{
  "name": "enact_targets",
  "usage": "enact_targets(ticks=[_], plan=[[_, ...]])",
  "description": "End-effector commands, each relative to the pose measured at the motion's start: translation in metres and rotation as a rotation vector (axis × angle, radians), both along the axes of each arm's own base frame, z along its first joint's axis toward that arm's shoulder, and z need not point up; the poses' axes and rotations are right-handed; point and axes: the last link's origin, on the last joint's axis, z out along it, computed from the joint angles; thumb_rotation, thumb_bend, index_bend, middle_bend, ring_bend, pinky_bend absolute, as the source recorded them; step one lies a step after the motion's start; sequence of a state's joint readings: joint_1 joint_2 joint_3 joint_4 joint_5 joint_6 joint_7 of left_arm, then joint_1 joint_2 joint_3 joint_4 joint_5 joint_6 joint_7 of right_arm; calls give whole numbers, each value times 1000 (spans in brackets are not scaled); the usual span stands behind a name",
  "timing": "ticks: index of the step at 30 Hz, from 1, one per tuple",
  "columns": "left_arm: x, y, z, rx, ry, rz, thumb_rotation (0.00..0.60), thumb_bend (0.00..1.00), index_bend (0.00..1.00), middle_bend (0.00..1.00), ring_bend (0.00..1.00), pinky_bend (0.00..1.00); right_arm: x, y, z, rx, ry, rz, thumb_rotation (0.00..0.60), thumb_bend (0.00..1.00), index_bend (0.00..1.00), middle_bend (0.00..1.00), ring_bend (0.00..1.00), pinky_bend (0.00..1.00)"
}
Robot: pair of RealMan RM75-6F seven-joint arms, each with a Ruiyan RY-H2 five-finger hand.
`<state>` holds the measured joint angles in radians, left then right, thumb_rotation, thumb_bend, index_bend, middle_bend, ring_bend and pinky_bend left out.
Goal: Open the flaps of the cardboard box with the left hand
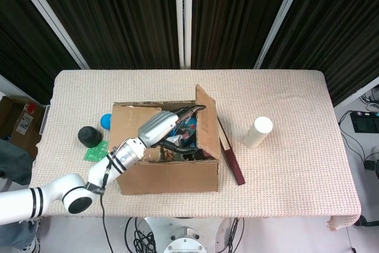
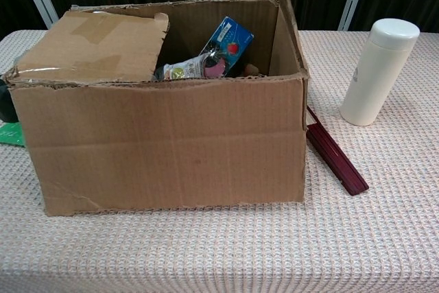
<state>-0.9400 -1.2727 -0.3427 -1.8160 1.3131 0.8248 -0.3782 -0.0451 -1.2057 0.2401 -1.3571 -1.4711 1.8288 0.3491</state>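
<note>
The left hand (image 1: 172, 125) reached over the cardboard box (image 2: 164, 143), fingers spread against the raised right flap (image 1: 206, 126). No writing was readable.

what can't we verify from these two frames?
- Left hand contact with the raised right flap: head view too small to tell; chest view doesn't show the hand.
- Right flap's top: cut off by the chest view's upper edge.
- Box contents: mostly hidden by the front wall and the closed left flap.
- Right hand: in neither view.
- Green item: partly covered by the arm.
</note>
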Motion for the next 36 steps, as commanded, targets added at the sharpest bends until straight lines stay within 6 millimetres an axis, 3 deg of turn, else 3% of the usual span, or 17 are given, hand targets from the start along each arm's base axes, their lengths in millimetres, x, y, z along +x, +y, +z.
enact_targets(ticks=[1,21,30,36], plan=[[10,0,-2,-5,-10,-19,183,0,34,254,131,224,-3,0,2,-5,-6,-5,600,240,0,0,0,0],[65,-1,-33,-73,-133,-46,197,0,2,273,131,224,-19,3,9,-11,-37,-27,600,239,0,0,0,0],[74,-8,-51,-155,-145,-56,223,0,0,280,131,224,-20,1,8,4,-43,-30,600,239,0,0,0,0],[66,1,-49,-110,-119,-51,241,0,0,279,131,224,-19,1,7,5,-41,-28,600,239,0,0,0,0]])
